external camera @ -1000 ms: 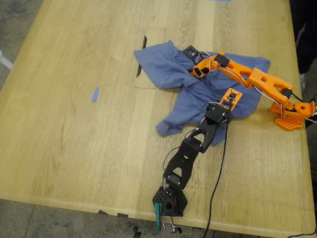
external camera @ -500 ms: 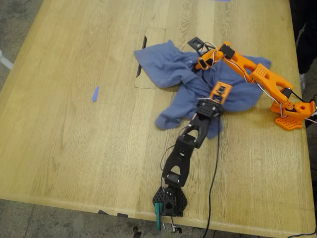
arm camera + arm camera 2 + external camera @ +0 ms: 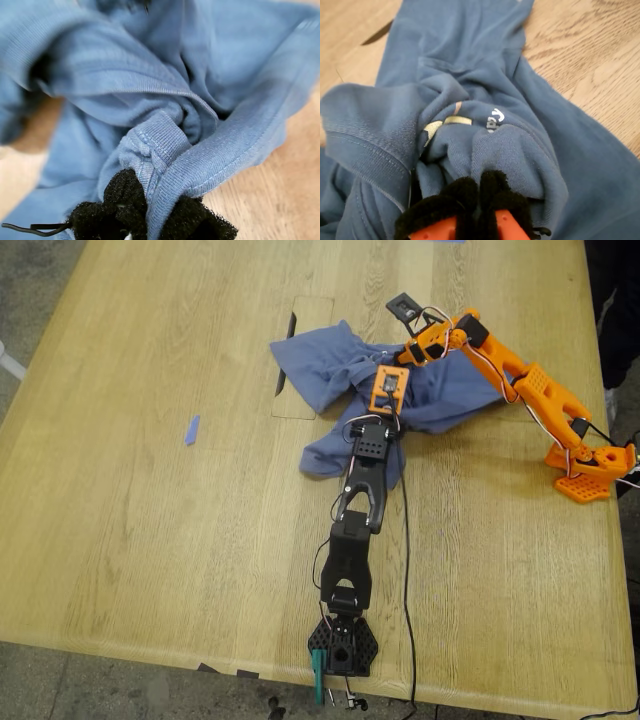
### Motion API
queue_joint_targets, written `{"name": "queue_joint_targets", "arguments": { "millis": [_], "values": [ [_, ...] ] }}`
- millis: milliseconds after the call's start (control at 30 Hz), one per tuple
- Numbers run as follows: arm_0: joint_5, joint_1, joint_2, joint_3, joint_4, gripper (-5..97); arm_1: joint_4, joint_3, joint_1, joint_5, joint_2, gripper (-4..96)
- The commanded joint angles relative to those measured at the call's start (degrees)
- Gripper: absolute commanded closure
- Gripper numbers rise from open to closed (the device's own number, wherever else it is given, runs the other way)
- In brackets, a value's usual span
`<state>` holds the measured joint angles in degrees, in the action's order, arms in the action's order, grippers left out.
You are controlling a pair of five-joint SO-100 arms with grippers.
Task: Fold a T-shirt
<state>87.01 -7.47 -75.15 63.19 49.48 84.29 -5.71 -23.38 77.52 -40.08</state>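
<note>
"What am I working on here?"

"I sit on a large light-oak wooden tabletop point(image 3: 150, 500) with long grain lines and plank seams running away from the exterior view's near edge. A rectangular wooden cable-hatch panel point(image 3: 305, 355) is set flush into it, with a dark slot along its side toward the exterior view's left."

"Anything else on the wood?"

"A small blue tape strip point(image 3: 191, 429) lies well apart toward the exterior view's left."

"And around the table?"

"A grey speckled concrete floor point(image 3: 30, 290) shows past the corners, and below the near edge. Something dark stands at the exterior view's upper right; I cannot tell what. The light is even, with soft shadows."
</note>
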Motion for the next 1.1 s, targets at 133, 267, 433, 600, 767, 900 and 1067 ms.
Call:
{"name": "queue_joint_targets", "arguments": {
  "millis": [133, 267, 433, 600, 767, 900, 1067],
  "values": [
    [-0.8, 2.5, -22.9, -0.9, 3.9, 92, 1.8, -1.0, 0.1, 0.6, -11.8, 91.3],
    [-1.1, 3.6, -27.9, -0.9, 9.2, 92, 6.5, -0.9, -0.2, 0.7, -17.1, 91.3],
    [-1.2, 3.1, -32.7, -1.4, 13.7, 92, 9.8, -0.9, -1.8, 1.1, -22.6, 91.3],
    [-1.3, 1.1, -36.0, -2.7, 14.9, 92, 9.6, -0.9, -1.2, 1.2, -27.1, 91.3],
    [-1.6, -0.4, -38.9, -3.1, 13.1, 92, 9.8, -0.9, 0.2, 1.3, -31.5, 91.3],
    [-1.6, -1.1, -40.8, -3.2, 8.8, 92, 9.2, -0.9, 1.0, 1.6, -34.5, 91.3],
    [-1.8, -1.9, -41.2, -4.8, 1.7, 92, 5.5, -0.4, 0.4, 2.0, -36.7, 91.3]
  ]
}}
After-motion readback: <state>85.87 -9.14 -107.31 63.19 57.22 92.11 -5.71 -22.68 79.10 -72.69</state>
